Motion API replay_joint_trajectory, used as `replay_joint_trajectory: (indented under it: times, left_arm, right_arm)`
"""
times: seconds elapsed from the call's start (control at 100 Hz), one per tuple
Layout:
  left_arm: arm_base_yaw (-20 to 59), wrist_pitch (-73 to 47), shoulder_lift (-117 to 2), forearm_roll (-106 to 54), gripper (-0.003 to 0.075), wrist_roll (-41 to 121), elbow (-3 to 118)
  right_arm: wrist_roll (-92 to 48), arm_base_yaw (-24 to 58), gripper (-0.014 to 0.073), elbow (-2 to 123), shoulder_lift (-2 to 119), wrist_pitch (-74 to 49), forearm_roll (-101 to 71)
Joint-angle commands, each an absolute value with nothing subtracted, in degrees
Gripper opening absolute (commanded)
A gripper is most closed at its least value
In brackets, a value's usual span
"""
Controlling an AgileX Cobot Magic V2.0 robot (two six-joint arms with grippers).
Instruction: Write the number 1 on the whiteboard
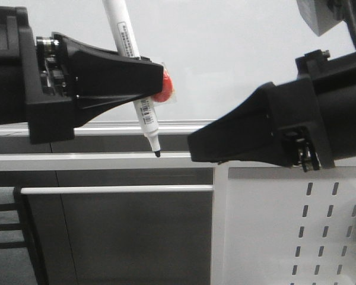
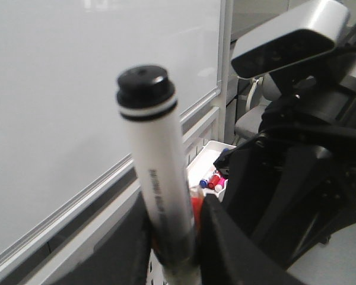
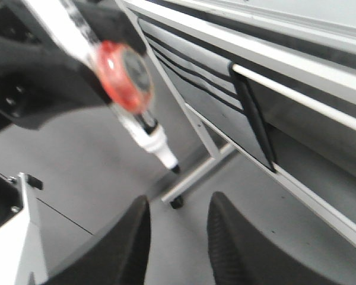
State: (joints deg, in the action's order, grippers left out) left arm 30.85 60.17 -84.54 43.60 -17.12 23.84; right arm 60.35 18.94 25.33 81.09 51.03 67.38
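My left gripper (image 1: 159, 80) is shut on a white marker (image 1: 146, 113) and holds it tilted, black tip (image 1: 157, 153) down and uncapped, just below the silver rail (image 1: 184, 126) of the whiteboard (image 1: 237, 47). A red round piece (image 1: 165, 89) sits at the fingertips. The left wrist view shows the marker (image 2: 157, 172) between the fingers, its black end up, and the whiteboard (image 2: 71, 89) bare. No number 1 shows on the board. My right gripper (image 1: 193, 148) is open and empty, to the right of the marker tip; its view (image 3: 178, 214) shows the marker (image 3: 157, 142).
A white panel with slot holes (image 1: 296, 225) stands at lower right. A white rod (image 1: 118, 189) runs across below the board. A white bin with several coloured markers (image 2: 216, 178) lies beyond the left gripper. The right arm's camera (image 2: 291, 35) is close by.
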Motion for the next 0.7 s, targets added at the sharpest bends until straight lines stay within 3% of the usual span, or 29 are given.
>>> replay_joint_trajectory:
  times: [0.0,0.69]
  left_arm:
    - [30.7,64.6,-83.3,42.9,-0.0021,-18.3,25.3]
    - [30.7,64.7,-83.3,48.2,-0.0021,-22.3,28.2]
  right_arm:
    - [59.3,19.0,0.0223,27.0,80.3,57.0,64.8]
    - [59.2,23.1,0.0223,31.5,83.5,57.2,64.6]
